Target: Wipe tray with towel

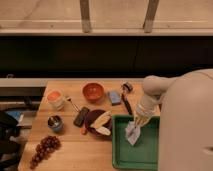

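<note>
A green tray (125, 155) sits at the front right of the wooden table. A pale grey towel (132, 134) hangs crumpled over the tray's upper middle, its lower end touching the tray floor. My gripper (137, 122) comes down from the white arm (152, 92) at the right and is shut on the towel's top, above the tray's far part.
Left of the tray is a dark plate (96, 121) with banana pieces. Behind are an orange bowl (93, 91), a blue sponge (114, 97), a black utensil (127, 103), a cup (55, 98), a metal can (55, 123), and a dark phone-like object (81, 116); grapes (44, 149) lie at the front left.
</note>
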Robot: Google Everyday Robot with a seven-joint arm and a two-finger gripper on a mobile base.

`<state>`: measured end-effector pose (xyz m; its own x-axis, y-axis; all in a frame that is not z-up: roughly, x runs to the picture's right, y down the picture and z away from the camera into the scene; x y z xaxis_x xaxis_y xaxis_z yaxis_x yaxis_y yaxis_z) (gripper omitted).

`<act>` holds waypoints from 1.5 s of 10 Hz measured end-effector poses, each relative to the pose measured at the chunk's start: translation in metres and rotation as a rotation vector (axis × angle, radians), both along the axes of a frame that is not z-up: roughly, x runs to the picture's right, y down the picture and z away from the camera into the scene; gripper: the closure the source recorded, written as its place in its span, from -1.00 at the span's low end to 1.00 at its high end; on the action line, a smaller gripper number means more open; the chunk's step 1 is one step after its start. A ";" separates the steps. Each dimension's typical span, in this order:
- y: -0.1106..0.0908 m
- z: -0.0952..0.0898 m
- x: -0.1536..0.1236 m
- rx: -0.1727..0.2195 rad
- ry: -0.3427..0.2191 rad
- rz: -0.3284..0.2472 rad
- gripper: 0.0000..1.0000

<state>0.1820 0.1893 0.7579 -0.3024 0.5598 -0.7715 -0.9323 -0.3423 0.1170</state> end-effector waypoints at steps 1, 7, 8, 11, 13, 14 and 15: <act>0.004 -0.003 0.001 -0.004 0.007 -0.005 1.00; 0.023 -0.008 0.087 -0.031 0.100 0.029 1.00; 0.020 -0.008 0.093 -0.023 0.104 0.029 1.00; 0.007 -0.009 0.088 0.008 0.083 0.016 1.00; -0.006 -0.007 0.053 0.034 0.029 -0.012 1.00; -0.008 -0.008 0.031 0.040 0.006 -0.025 1.00; -0.008 -0.009 0.016 0.044 -0.008 -0.033 1.00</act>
<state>0.1977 0.1810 0.7486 -0.2768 0.6032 -0.7480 -0.9441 -0.3157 0.0948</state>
